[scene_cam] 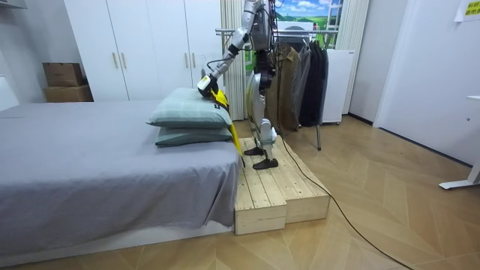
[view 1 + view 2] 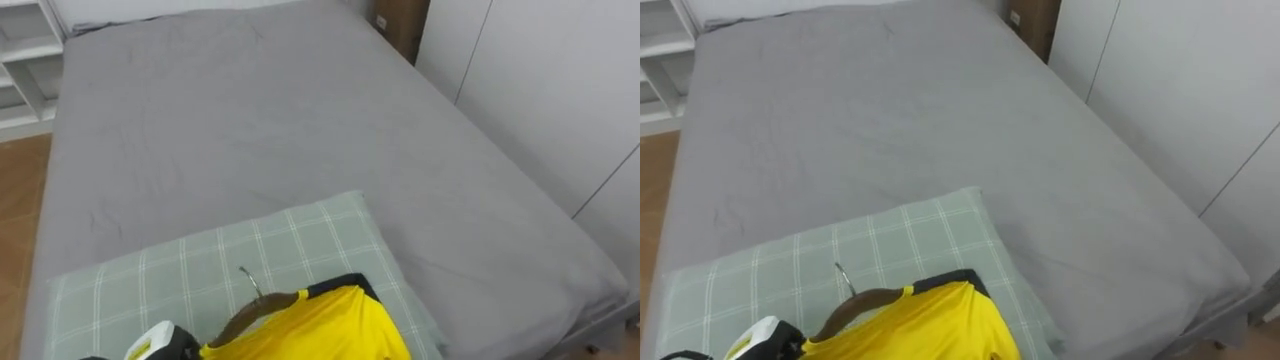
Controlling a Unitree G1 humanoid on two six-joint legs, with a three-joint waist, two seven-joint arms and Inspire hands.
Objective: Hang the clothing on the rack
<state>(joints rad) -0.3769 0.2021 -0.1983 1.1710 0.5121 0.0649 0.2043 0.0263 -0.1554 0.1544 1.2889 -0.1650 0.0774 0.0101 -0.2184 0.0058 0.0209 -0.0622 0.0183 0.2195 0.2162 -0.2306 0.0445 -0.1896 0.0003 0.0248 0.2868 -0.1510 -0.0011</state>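
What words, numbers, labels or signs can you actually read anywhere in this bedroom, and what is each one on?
No text is legible.
Yellow paper sign high on the white wall: print too small to read.
Brown cardboard boxes beside the white wardrobe: no readable marking.
Yellow shirt with black collar on a wooden hanger: no print shows.

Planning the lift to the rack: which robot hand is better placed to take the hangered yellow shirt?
Left, likely: the left robot hand sits beside the wooden hanger inside the yellow shirt on the pillow.
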